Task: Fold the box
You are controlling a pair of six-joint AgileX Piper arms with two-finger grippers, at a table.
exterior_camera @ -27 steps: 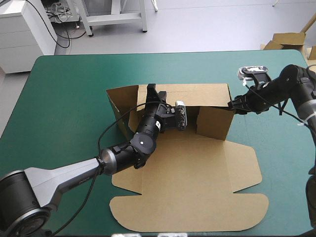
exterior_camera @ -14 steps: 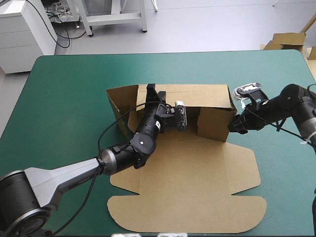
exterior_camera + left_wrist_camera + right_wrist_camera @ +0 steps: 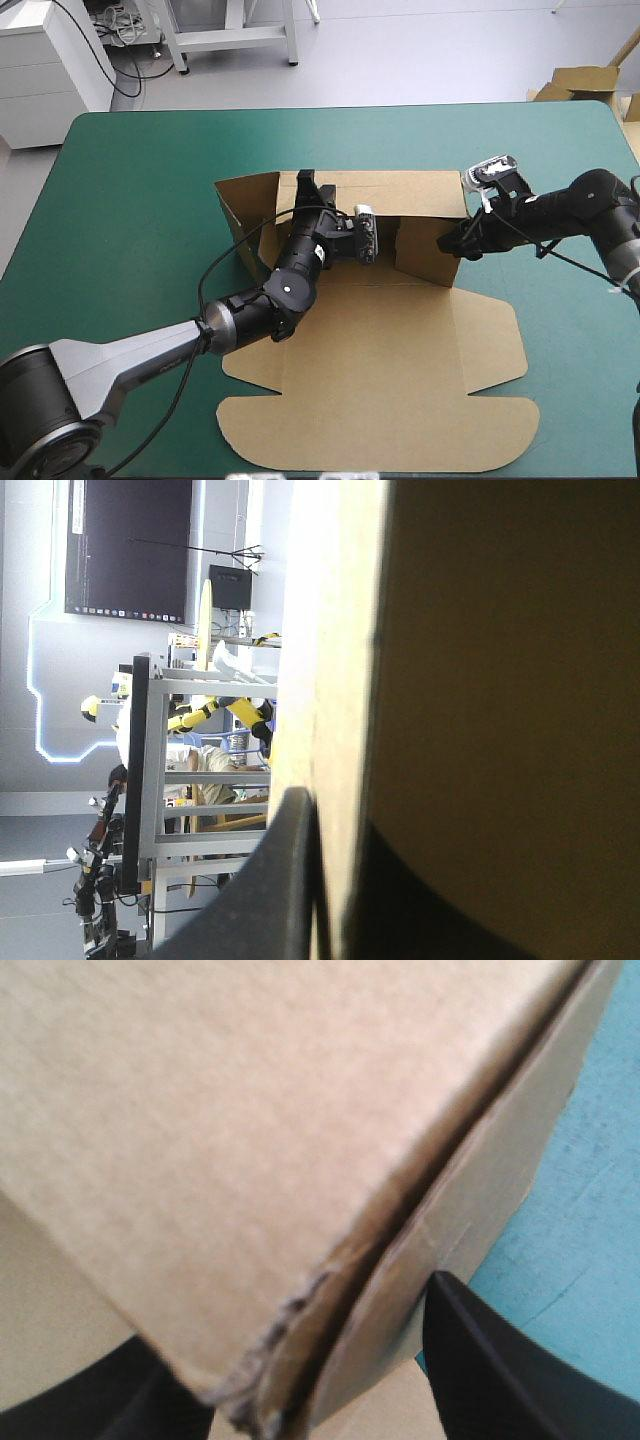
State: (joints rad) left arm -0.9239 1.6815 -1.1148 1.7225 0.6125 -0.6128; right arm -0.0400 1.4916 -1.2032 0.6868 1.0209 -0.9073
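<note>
A: Teal-green counter (image 3: 140,200) underneath, brown box (image 3: 400,340) at its middle, far wall (image 3: 390,188) raised, lid (image 3: 380,410) flat toward the near edge.
B: Left pincer (image 3: 308,182)?
A: Clenched on the far wall, board between the fingers (image 3: 290,880).
B: Right pincer (image 3: 450,243)?
A: Released, spread around the box's right-hand corner, against the side wall (image 3: 420,257).
B: Step in hand?
A: Probably squaring up that side wall.
B: Next?
A: Likely nudging it inward and tucking it in, with the far wall held steady.
</note>
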